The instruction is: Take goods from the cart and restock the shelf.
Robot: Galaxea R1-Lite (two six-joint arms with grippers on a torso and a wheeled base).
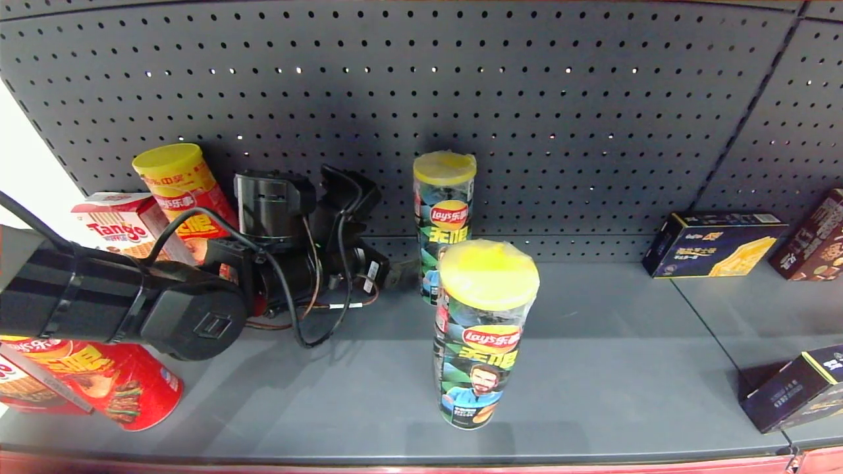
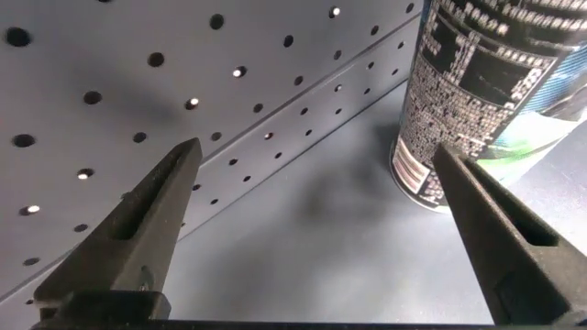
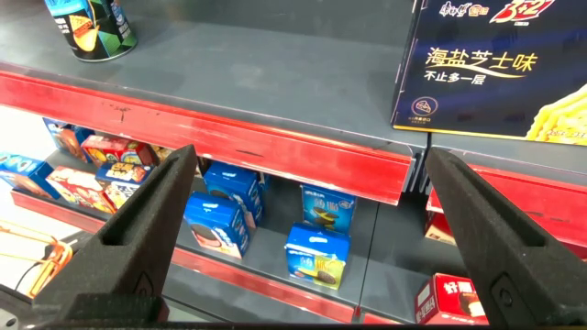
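Fingers (image 2: 138,238) of left gripper (image 2: 316,151): spread, nothing between | rear chip can (image 1: 444,224): upright, yellow lid on, by pegboard (image 1: 527,99), just beyond one fingertip | front chip can (image 1: 484,336): upright, lidded, contents hidden, middle of shelf (image 1: 625,368) | right gripper (image 3: 312,154): fingers spread, empty, facing shelf's red front edge

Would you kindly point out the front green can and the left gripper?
front green can (image 1: 484,359), head view, on its label.
left gripper (image 2: 316,148), left wrist view, midway between fingertips.

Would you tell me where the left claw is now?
The left claw is open over the shelf, close to the pegboard wall, just left of the rear green chip can in the head view.
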